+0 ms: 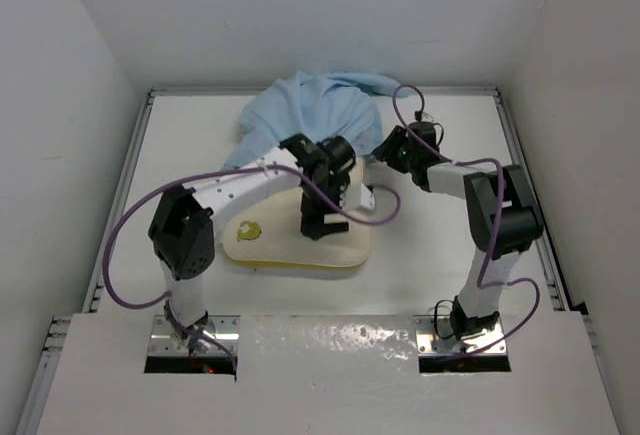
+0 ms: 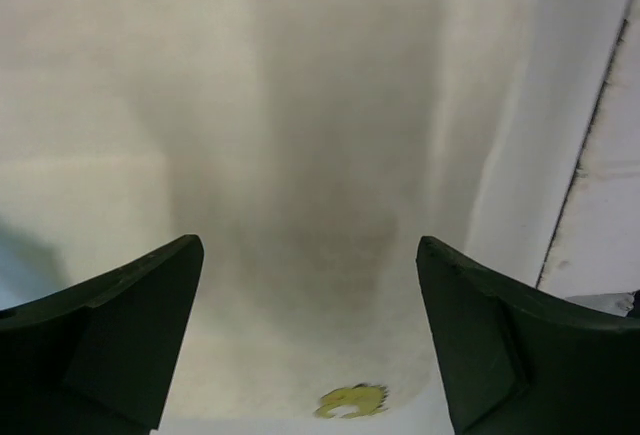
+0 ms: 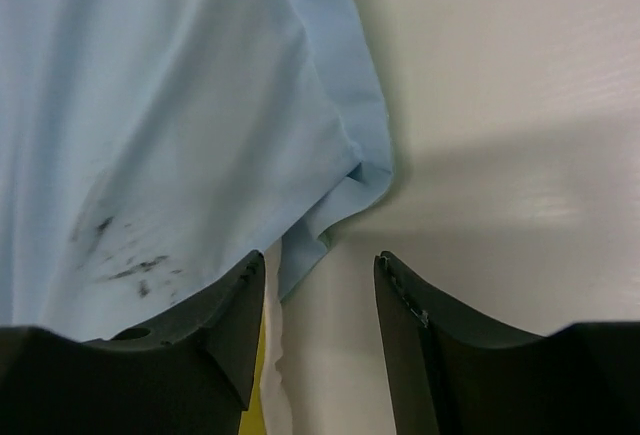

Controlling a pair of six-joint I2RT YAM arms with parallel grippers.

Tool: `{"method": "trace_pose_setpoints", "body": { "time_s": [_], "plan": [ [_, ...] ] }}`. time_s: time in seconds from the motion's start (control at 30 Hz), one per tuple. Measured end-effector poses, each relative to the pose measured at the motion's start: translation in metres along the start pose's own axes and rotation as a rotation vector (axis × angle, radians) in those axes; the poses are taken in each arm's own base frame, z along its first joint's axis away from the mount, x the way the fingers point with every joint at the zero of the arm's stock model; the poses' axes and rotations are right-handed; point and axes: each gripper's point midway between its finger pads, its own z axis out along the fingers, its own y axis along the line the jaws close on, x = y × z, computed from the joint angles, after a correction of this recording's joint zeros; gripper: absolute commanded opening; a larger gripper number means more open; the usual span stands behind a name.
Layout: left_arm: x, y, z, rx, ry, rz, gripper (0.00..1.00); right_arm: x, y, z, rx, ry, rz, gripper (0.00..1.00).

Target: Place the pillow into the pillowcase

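Over the pillow [image 1: 270, 245], my left hand [image 2: 308, 250] stands wide, empty; my right hand [image 3: 320, 260], half-open, holds nothing. The pillowcase [image 3: 150, 105] looks limp; pinch its hem [image 3: 345, 85].

My left pincer [image 2: 308, 245] stands wide open, its two dark, wedge-shaped plastic fingers [image 2: 120, 335] spread well apart with nothing between them. Beneath the gap lies the plump cream-white fabric pillow [image 2: 300, 105], filling most of what I see, with a soft grey shadow running down its middle. A small yellow mark [image 2: 350, 402] sits on the pillow just below the gap. Beside my left finger shows a sliver of pale blue cloth [image 2: 15, 265]. To the right, past the pillow's edge, runs the white table surface [image 2: 515, 185], then a thin dark seam [image 2: 590, 135].
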Motion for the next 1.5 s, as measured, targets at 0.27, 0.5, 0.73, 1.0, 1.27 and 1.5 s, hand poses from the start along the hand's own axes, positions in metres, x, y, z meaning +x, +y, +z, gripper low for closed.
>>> {"method": "trace_pose_setpoints", "body": {
  "time_s": [0.27, 0.5, 0.73, 1.0, 1.27, 1.5],
  "plan": [
    [0.031, -0.04, 0.033, -0.063, 0.138, 0.06, 0.92, 0.034, -0.02, 0.029, 0.043, 0.057, 0.171, 0.45],
    [0.054, -0.041, 0.067, -0.119, 0.167, 0.058, 0.91, 0.029, -0.004, 0.054, -0.047, 0.014, 0.252, 0.45],
    [0.051, -0.026, 0.075, -0.218, 0.146, 0.028, 0.0, 0.033, 0.011, 0.075, -0.091, 0.016, 0.261, 0.01],
    [0.045, 0.007, 0.05, -0.269, 0.082, -0.2, 0.0, 0.046, 0.007, 0.066, -0.095, 0.02, 0.243, 0.0],
    [0.061, 0.141, -0.059, -0.594, -0.109, -0.575, 0.0, 0.075, 0.067, -0.048, -0.257, 0.057, -0.13, 0.0],
    [0.046, 0.144, -0.052, -0.589, -0.126, -0.567, 0.0, 0.114, 0.071, -0.118, -0.36, 0.121, -0.274, 0.0]
  ]
}}
